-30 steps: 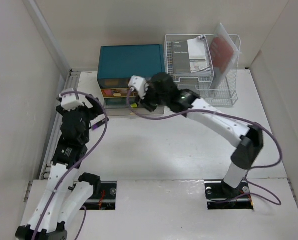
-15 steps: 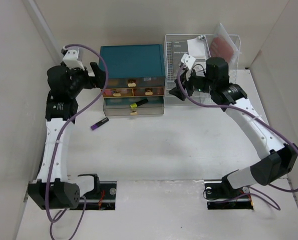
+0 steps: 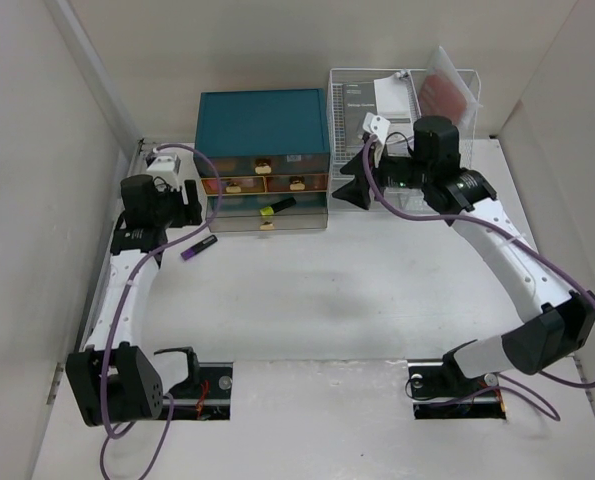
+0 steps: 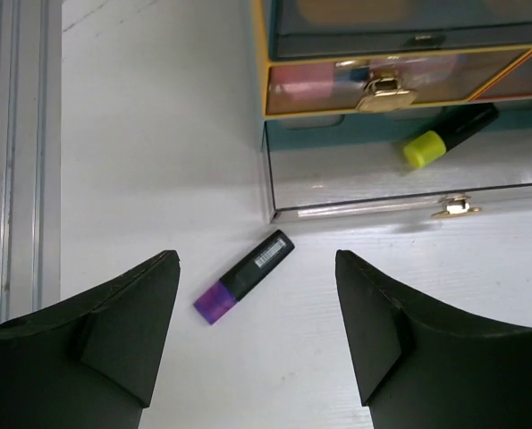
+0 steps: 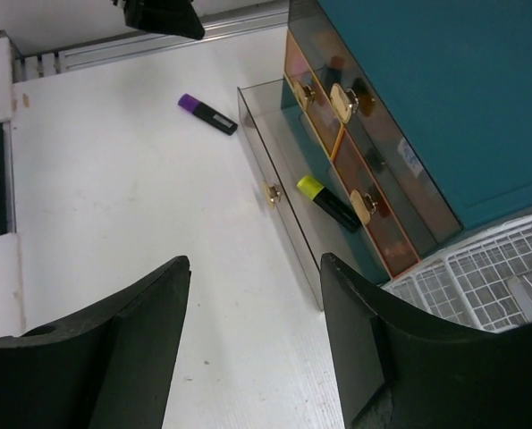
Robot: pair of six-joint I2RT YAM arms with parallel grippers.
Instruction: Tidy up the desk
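The white desk (image 3: 357,290) carries a teal drawer chest (image 3: 262,125) whose clear bottom drawer (image 3: 267,218) is pulled out. Inside it lies a yellow-capped highlighter (image 3: 276,208) (image 4: 449,137) (image 5: 330,202). A purple-capped highlighter (image 3: 199,247) (image 4: 244,276) (image 5: 207,115) lies on the desk just left of the drawer front. My left gripper (image 3: 189,207) (image 4: 255,259) hovers open above it, holding nothing. My right gripper (image 3: 349,188) (image 5: 255,261) is open and empty, raised to the right of the chest and pointing at it.
A white wire rack (image 3: 402,130) with papers and a red folder stands right of the chest, close behind my right gripper. Pale walls enclose the desk. A metal rail (image 4: 15,152) runs along the left edge. Two cut-out slots (image 3: 202,385) sit at the front.
My right gripper left the drawer front and moved right toward the rack, opening. My left arm reached up beside the chest, then came down over the purple highlighter with narrower jaws.
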